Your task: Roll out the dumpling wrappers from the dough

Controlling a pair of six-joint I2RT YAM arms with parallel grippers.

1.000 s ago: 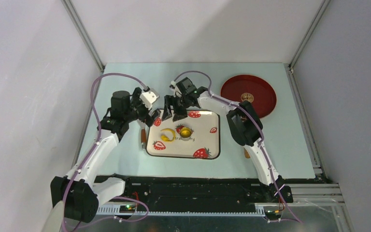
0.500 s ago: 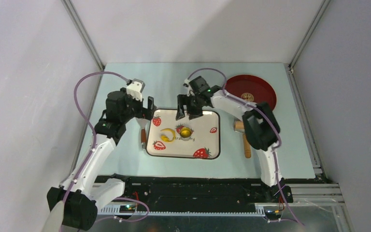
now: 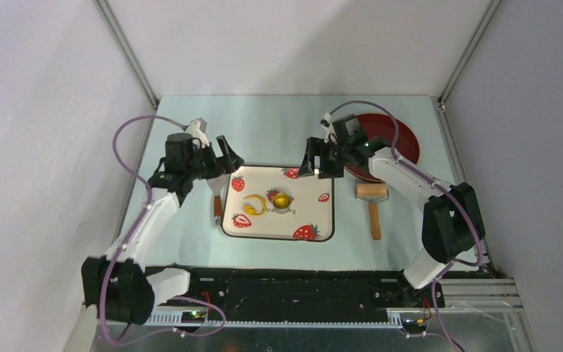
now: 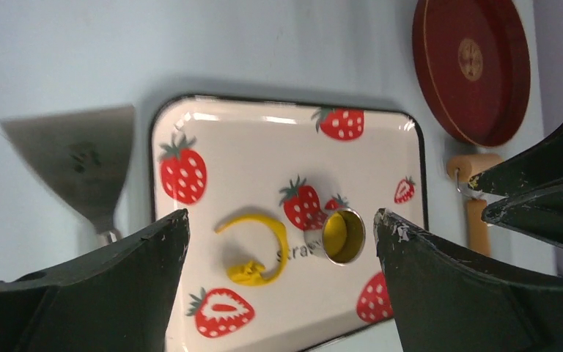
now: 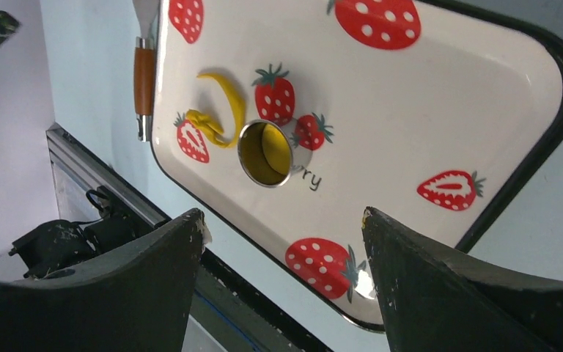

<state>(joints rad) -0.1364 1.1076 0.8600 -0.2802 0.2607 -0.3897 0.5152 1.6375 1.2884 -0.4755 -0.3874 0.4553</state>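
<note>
Yellow dough point(image 3: 255, 204) apart from right tool point(image 3: 319, 167)

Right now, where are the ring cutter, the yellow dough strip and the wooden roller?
ring cutter point(image 4: 356, 236): left wrist view, its right inner wall.
yellow dough strip point(image 4: 249, 273): left wrist view, its bunched end.
wooden roller point(image 3: 371, 191): top external view, its drum.

Only one bit of print: small black lettering on the strawberry-pattern tray point(image 4: 264, 169), partly hidden by a metal ring point(image 4: 343, 236). L wrist view reads "stra" beside the ring; R wrist view reads "rry". Red plate point(image 4: 447, 95) has a gold ctr mark, illegible.
</note>
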